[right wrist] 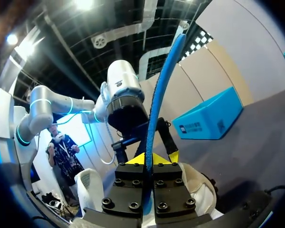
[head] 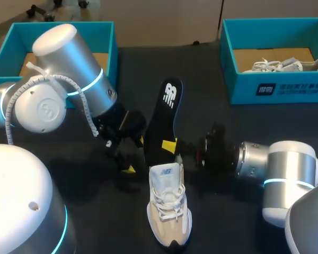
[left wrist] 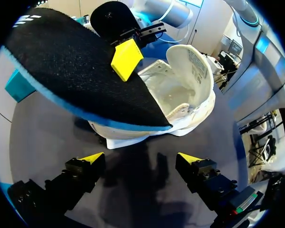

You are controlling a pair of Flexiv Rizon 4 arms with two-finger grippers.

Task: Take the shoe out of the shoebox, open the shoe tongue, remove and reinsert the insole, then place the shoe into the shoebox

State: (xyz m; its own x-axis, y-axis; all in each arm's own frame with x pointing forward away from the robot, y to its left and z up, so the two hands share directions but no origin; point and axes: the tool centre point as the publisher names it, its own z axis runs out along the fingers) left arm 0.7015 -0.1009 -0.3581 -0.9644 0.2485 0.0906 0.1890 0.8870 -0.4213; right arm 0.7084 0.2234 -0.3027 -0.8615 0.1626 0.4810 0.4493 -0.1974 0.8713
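Note:
A white and beige shoe (head: 169, 211) lies on the dark table near the front, its tongue (left wrist: 192, 61) folded back and its opening bare. My right gripper (head: 170, 147) is shut on the black insole (head: 164, 114), which slants up and away from the shoe's opening. In the right wrist view the insole (right wrist: 161, 95) stands edge-on, blue-rimmed, between the shut fingers of that gripper (right wrist: 145, 159), with the shoe (right wrist: 199, 185) underneath. My left gripper (head: 135, 155) is open just left of the insole. In its own view this gripper (left wrist: 141, 159) holds nothing, while the insole (left wrist: 80, 71) and shoe (left wrist: 180, 95) lie ahead.
A teal shoebox (head: 275, 87) at the back right holds another white shoe (head: 286, 64). A second teal box (head: 112, 39) stands at the back left, partly behind my left arm. Dark table surface lies open on both sides of the shoe.

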